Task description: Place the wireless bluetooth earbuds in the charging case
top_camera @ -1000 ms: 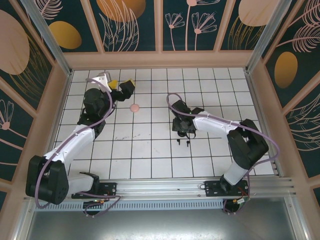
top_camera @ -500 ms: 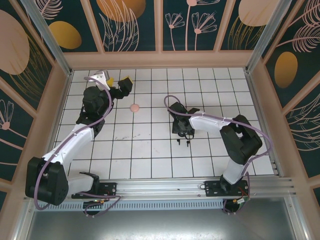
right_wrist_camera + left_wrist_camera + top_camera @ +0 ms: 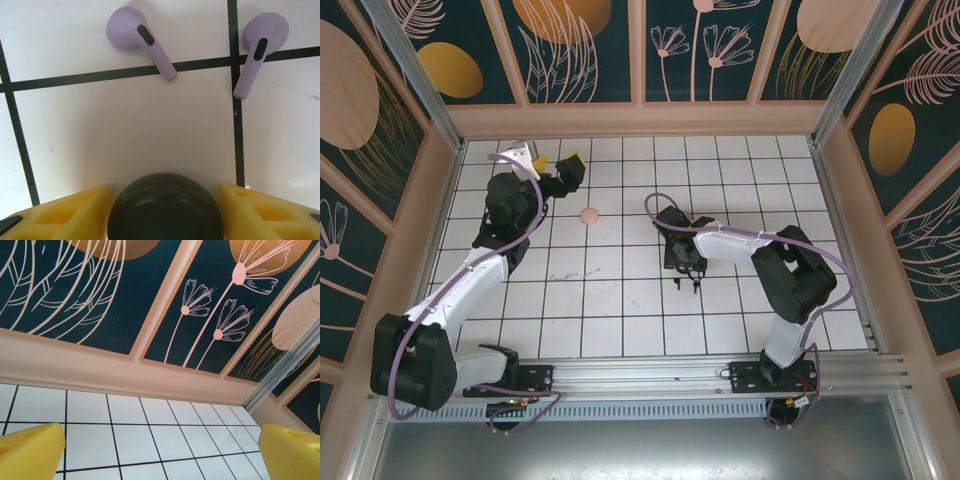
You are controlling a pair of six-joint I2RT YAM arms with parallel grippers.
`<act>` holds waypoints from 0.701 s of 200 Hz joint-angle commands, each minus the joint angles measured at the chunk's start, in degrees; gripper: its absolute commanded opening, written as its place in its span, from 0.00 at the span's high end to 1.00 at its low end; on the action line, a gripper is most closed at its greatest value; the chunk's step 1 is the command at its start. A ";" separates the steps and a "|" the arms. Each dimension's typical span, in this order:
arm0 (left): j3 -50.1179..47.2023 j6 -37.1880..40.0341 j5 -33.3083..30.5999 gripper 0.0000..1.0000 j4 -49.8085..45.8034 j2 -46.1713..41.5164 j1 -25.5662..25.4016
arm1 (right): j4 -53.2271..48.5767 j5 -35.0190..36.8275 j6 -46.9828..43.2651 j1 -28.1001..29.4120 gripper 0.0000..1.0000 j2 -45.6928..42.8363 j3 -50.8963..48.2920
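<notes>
the right gripper (image 3: 686, 268) is reaching down near the middle of the tabletop (image 3: 620, 320). its yellow fingers (image 3: 60, 215) are closing in on both sides of a round black case (image 3: 165, 210), not yet clasping it. two lavender buds (image 3: 142, 40) are lying flat on the tabletop just beyond the case, apart from it and from each other. their stems are pointing back toward the gripper, with one stem crossing a black grid line and the other bud (image 3: 260, 45) lying along another line. the left gripper (image 3: 160, 450) is hanging lifted near the far left corner, facing the patterned wall (image 3: 150, 300), its fingers spreading wide and gripping nothing. a pink case (image 3: 588, 215) is sitting on the tabletop near it, toward the middle, not touching it.
</notes>
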 commanded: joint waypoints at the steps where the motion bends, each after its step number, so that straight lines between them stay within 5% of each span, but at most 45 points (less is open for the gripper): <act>1: -0.36 -3.18 -0.24 0.01 1.46 1.17 0.07 | -0.61 0.23 1.09 0.05 0.43 1.13 0.87; 62: -0.69 -7.30 -2.16 0.01 0.04 2.44 0.00 | -0.63 -0.87 3.82 0.11 0.45 2.01 0.46; 140: -7.16 -3.87 9.32 0.02 7.57 3.49 -0.10 | 3.09 -5.18 4.47 0.12 0.64 -1.53 -0.30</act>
